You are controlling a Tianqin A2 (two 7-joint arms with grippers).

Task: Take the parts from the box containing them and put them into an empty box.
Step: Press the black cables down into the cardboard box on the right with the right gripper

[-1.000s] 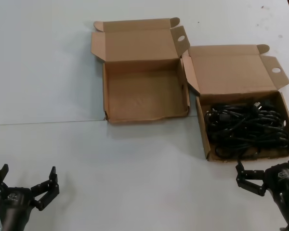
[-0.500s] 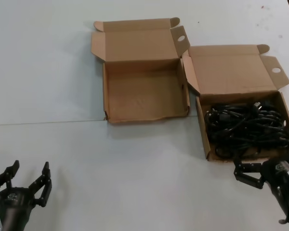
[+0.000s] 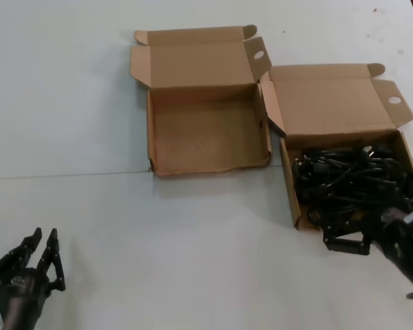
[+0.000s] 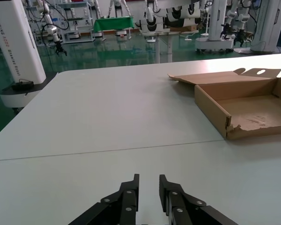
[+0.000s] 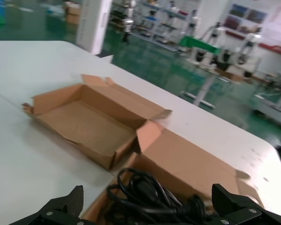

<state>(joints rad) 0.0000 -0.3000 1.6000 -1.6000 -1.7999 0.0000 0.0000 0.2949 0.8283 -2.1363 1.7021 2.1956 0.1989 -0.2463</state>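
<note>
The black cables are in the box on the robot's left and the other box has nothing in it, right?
Not quite. The head view shows the black cables in the box on the robot's right. The other box, to its left, does have nothing in it.

From the head view, the right gripper (image 3: 361, 237) covers the near right corner of the box of black cables (image 3: 351, 182), and the arm behind it runs off the picture's right edge. The left gripper (image 3: 40, 258) shows only its fingers and knuckles; its body is cut off at the bottom left corner. In the left wrist view the empty box (image 4: 246, 105) is cropped at the picture's edge, so its right end is lost. In the right wrist view the cables (image 5: 154, 194) are blurred and cut off at the bottom, individual loops still distinguishable, and the background robots are soft blurs.
</note>
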